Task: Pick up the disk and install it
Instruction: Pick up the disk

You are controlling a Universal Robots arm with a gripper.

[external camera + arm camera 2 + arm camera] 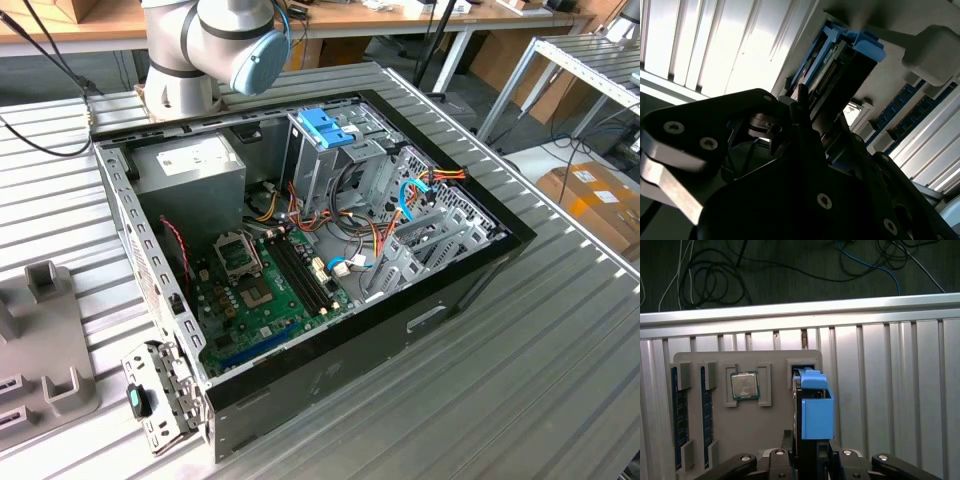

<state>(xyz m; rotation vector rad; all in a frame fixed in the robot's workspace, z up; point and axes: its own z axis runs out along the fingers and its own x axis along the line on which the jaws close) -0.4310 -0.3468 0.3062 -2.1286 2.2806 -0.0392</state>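
The tool (811, 454) sits astride the disk (816, 415), which stands on edge in a slot of the grey holder (772, 425) on the ribbed worktop (880, 390). The tool is clamped on it. As I judge it, an off-centre hold on the disk's blue plastic edge could tilt it so that it jams in the slot. That could drag the holder and jolt the processor chip (745, 386) lying nearby. A weak hold might let the disk slip and fall.
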